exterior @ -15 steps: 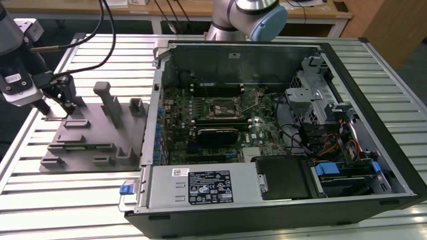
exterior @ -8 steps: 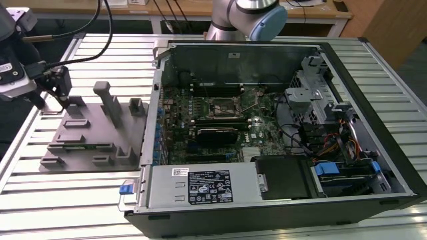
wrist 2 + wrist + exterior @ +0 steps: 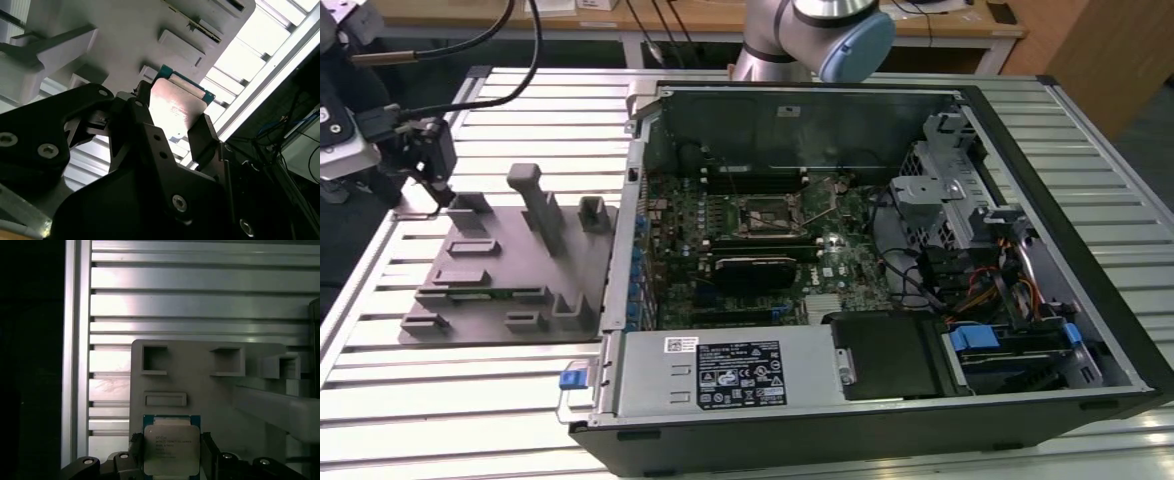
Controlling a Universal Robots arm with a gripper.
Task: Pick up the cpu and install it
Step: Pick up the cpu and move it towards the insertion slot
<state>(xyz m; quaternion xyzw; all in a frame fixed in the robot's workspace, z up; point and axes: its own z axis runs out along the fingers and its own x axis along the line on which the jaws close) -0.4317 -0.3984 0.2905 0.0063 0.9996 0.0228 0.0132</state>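
Observation:
The cpu (image 3: 171, 447) is a flat square chip with a silver top and a thin green border. In both wrist views it sits between my gripper's black fingers (image 3: 205, 135), which press on two opposite edges. My gripper (image 3: 443, 192) is at the exterior view's left, over the far corner of the grey holder block (image 3: 494, 265), shut on the cpu (image 3: 177, 100). Whether the chip rests on the block or hangs just above it, I cannot tell. The motherboard socket (image 3: 763, 212) lies inside the open computer case (image 3: 1041, 300), well off to the exterior view's right of my gripper (image 3: 171, 460).
The grey holder block (image 3: 200, 385) has raised posts and pockets. Everything stands on a slatted metal table (image 3: 440, 400). The case's upright wall (image 3: 640, 180) stands between the block and the motherboard. Cables and drive cages fill the case's right side. The arm's base (image 3: 814, 40) is behind the case.

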